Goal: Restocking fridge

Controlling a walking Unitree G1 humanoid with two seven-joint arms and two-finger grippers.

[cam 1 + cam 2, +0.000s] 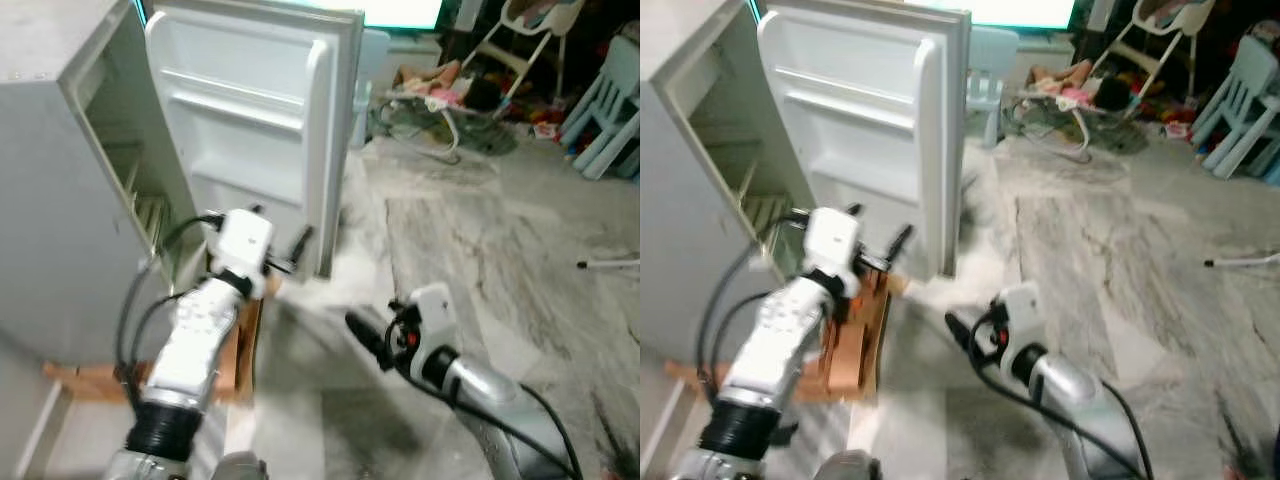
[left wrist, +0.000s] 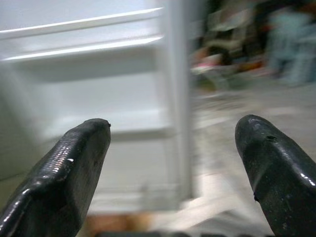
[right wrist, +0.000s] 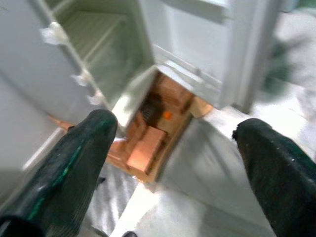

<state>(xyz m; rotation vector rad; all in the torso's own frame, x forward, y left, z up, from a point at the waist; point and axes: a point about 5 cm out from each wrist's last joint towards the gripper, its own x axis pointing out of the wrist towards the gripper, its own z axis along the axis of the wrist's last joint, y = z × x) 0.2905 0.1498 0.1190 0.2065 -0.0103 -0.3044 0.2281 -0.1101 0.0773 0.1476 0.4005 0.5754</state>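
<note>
Left gripper (image 2: 173, 163): jaws spread wide and empty, aimed at the lower inside of the fridge door (image 1: 255, 120).
Right gripper (image 3: 173, 163): jaws also parted, nothing between them, hanging low over the pale floor (image 1: 480, 260).
Stand: a brown wooden stand (image 3: 148, 143) sits on the floor under the fridge (image 1: 60, 200), ahead of the right jaws and just below the left arm.
Handling: the stand looks solid and heavy and bears the fridge; leaving it in place seems safer than gripping it.
Door: swung fully open, its white shelves bare, its outer edge just beyond the left fingertips.
Cabinet: open, with wire shelves (image 3: 98, 29) free to receive goods.
Room to move: open floor to the right of both jaws; chairs and clutter (image 1: 470, 90) lie well beyond.
</note>
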